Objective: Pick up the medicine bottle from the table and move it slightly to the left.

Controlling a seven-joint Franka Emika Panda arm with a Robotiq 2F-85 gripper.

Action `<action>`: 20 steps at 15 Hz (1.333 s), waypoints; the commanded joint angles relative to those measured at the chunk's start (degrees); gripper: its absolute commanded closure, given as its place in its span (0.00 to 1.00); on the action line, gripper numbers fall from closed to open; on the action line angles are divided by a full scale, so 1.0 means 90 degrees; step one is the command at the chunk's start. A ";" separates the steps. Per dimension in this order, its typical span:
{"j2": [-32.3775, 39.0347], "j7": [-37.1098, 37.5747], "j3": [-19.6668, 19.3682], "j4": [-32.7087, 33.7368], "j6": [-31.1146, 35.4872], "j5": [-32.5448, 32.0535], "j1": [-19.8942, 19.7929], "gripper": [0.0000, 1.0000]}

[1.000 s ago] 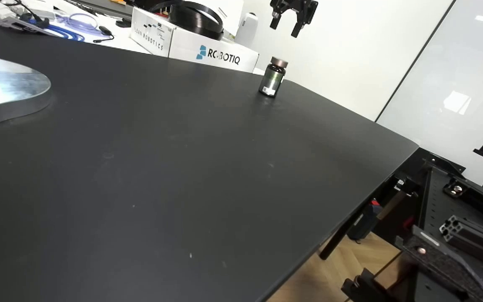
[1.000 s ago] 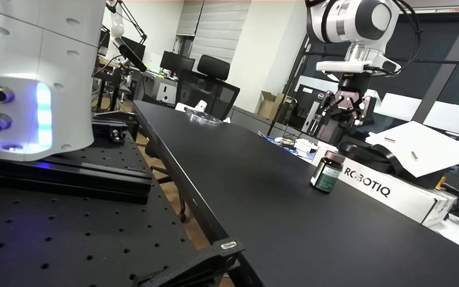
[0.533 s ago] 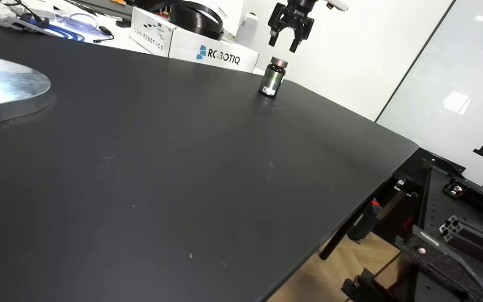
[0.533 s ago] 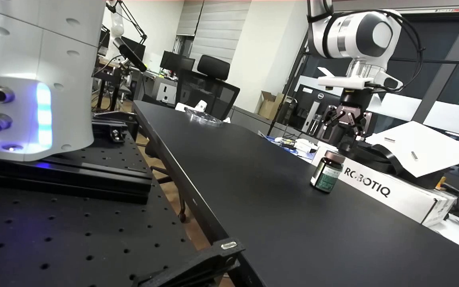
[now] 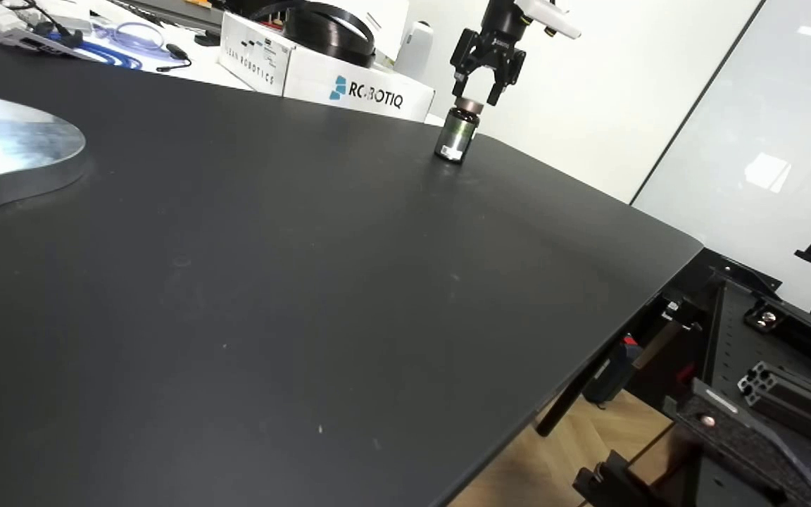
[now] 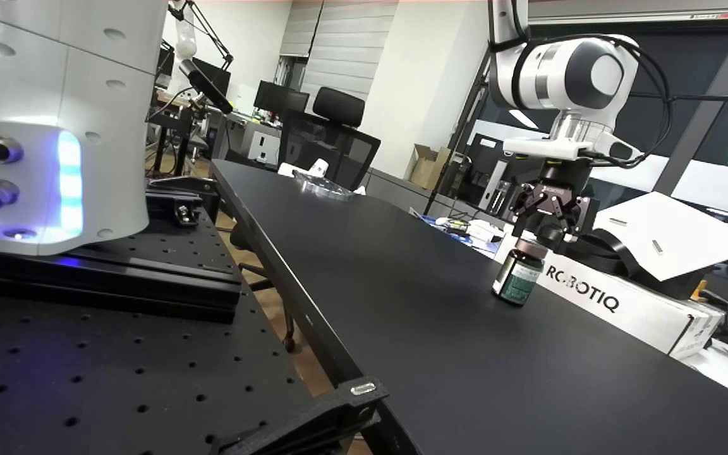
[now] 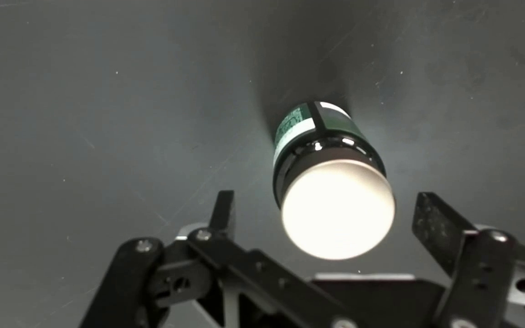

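Medicine bottle [image 6: 519, 275] upright on worktop [image 6: 402, 303], near edge with white box [image 6: 629, 313] beyond
Tool [image 7: 325, 200] overhead, fingers [image 7: 223, 212] spread apart, nothing held; cap [image 7: 338, 209] between them in wrist view, closer to finger at picture's right
Best even gaps first, then sink straight until fingers flank body below cap, else cap may get nudged
Close softly, lift upright, shift slightly left along same edge
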 commanded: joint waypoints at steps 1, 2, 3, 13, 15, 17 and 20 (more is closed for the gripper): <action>0.0189 -0.0066 -0.0007 0.0194 0.0053 0.0110 -0.0036 0.25; 0.0179 -0.0057 0.0012 0.0181 0.0020 0.0163 -0.0053 0.27; 0.0131 -0.0043 0.0014 0.0141 -0.0005 0.0182 -0.0044 0.33; -0.1931 -0.0545 0.0123 -0.1416 -0.0623 0.0219 0.0042 0.64; -0.2654 -0.0807 0.0120 -0.2047 -0.0738 0.0123 0.0079 0.64; -0.3368 -0.1104 0.0108 -0.2698 -0.0719 0.0051 0.0099 0.64; -0.4492 -0.1563 0.0074 -0.3769 -0.0651 -0.0034 0.0102 0.64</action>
